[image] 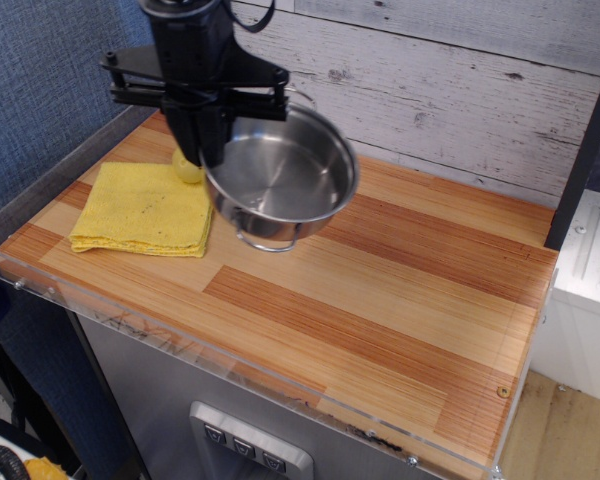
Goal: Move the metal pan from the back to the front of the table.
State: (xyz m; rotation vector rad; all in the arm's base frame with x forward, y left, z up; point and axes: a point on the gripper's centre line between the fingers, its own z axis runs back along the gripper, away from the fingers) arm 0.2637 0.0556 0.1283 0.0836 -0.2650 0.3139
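The metal pan [280, 178] is round, shiny and shallow, with a wire loop handle at its front. It hangs tilted in the air above the left middle of the wooden table [400, 300]. My black gripper [208, 152] is shut on the pan's left rim and holds it up. The pan hides the table behind it, so the blue brush is out of view.
A folded yellow cloth [143, 208] lies at the left of the table. A yellow ball-like object [185, 168] sits behind it, partly hidden by my gripper. A black post stands at the back left. A clear acrylic rim [230, 362] runs along the front edge.
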